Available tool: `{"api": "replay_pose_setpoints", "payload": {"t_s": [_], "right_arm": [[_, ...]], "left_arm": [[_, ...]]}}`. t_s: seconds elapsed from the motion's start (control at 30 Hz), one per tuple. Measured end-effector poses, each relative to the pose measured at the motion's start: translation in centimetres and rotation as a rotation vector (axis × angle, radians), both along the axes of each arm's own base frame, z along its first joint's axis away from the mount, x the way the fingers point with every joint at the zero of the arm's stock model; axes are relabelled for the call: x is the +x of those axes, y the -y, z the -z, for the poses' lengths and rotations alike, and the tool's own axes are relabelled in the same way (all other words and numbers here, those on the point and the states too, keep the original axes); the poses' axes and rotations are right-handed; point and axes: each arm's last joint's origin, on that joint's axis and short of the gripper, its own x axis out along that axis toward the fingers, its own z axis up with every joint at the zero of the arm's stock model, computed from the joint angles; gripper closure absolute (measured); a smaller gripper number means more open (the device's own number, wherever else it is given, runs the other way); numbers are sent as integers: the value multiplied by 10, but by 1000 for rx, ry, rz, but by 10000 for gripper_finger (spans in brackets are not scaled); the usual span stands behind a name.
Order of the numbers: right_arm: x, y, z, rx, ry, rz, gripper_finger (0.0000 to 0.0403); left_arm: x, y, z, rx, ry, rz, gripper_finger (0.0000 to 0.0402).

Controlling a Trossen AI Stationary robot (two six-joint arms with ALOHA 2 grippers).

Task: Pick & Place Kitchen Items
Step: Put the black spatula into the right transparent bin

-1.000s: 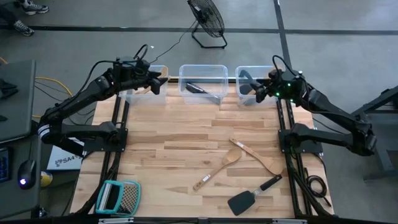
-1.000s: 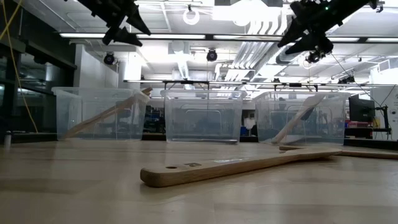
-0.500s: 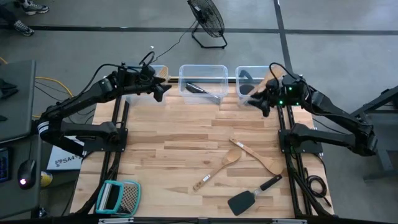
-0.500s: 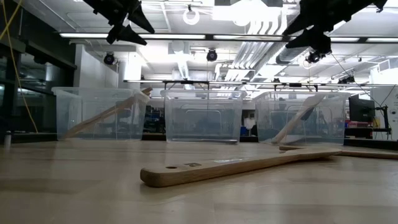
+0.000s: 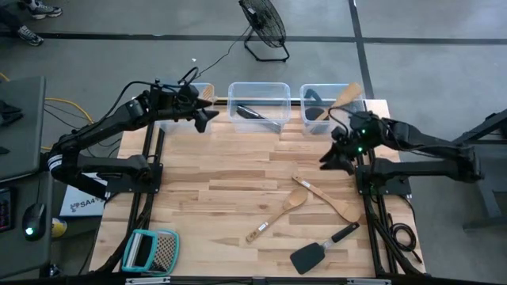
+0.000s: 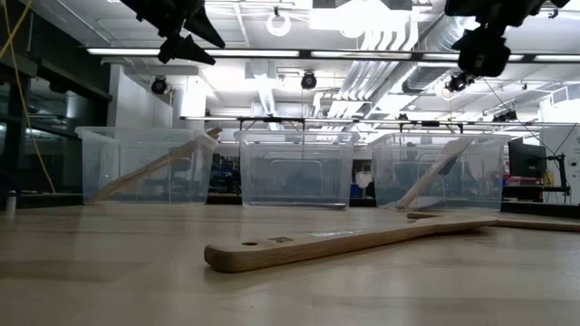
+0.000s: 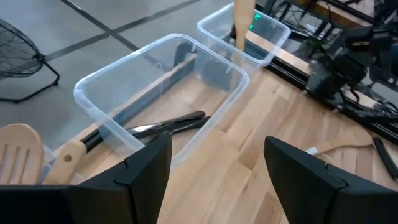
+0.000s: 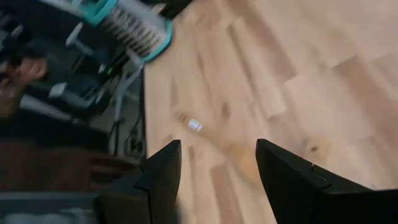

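Two wooden spoons [image 5: 281, 212] [image 5: 333, 202] and a black spatula [image 5: 321, 249] lie flat on the table's near right. A wooden utensil [image 5: 347, 95] leans on the right bin's rim, another [image 5: 204, 93] leans in the left bin, and black utensils [image 7: 168, 124] lie in the middle bin. My right gripper [image 5: 327, 161] hangs open above the table in front of the right bin, nothing between its fingers [image 8: 217, 168]. One wooden spoon [image 8: 242, 158] shows below it. My left gripper [image 5: 207, 117] hovers open and empty [image 7: 217, 180] between the left and middle bins.
Three clear bins [image 5: 190, 99] [image 5: 258, 104] [image 5: 329, 107] stand in a row along the far edge. A teal-framed grater [image 5: 150, 252] lies at the near left corner. Bare wood spans the table's middle and left. A fan [image 5: 265, 28] stands on the floor beyond.
My right gripper has swung from above the right bin toward the near edge, sinking a little and turning to point down toward the table's middle, still open. The wooden utensil in the right bin, earlier hidden under the arm, now shows.
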Motion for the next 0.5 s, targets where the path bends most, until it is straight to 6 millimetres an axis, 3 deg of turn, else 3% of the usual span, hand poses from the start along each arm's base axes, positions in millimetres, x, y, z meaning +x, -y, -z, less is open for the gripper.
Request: {"api": "replay_pose_setpoints", "payload": {"t_s": [0.5], "right_arm": [[24,-59,17,-8,-162,-247,204]], "left_arm": [[1,2,0,27,-7,109,151]]}}
